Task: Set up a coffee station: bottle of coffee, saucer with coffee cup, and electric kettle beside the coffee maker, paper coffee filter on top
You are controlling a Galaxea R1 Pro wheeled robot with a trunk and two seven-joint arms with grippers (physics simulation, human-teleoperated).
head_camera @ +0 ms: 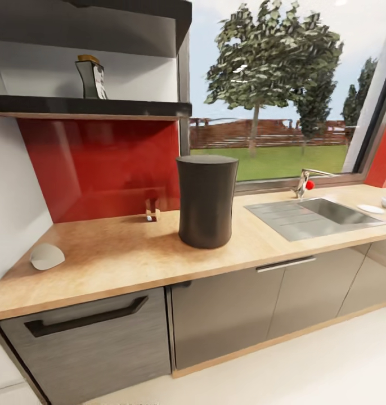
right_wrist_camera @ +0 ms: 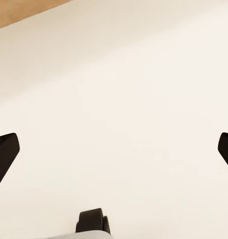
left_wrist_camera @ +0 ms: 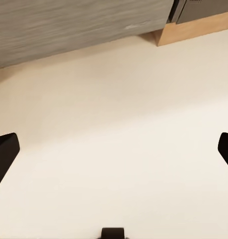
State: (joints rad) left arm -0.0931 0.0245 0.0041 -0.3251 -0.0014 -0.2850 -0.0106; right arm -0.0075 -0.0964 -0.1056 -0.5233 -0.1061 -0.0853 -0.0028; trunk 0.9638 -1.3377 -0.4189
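**Coffee station not yet assembled; both arms hang low**

The coffee maker point(head_camera: 207, 201) stands upright on the table point(head_camera: 120, 253), between the red backsplash and the steel sink point(head_camera: 319, 216). The bottle of coffee point(head_camera: 91, 77) sits up on the kitchen shelf point(head_camera: 91, 106), near the wall. The paper coffee filter point(head_camera: 46, 256) lies flat at the table's left end, well apart from the coffee maker. A white saucer point(head_camera: 371, 208) rests beyond the sink.

The bottle looks rigid, smooth-sided and probably breakable: best gripped across its squarish body below the lid. The filter is thin and limp, likely to crumple, so pinch one edge lightly.

The left pincer point(left_wrist_camera: 114, 149) and the right pincer point(right_wrist_camera: 114, 149) both point down at the pale floor, fingertips spread wide with nothing between them.
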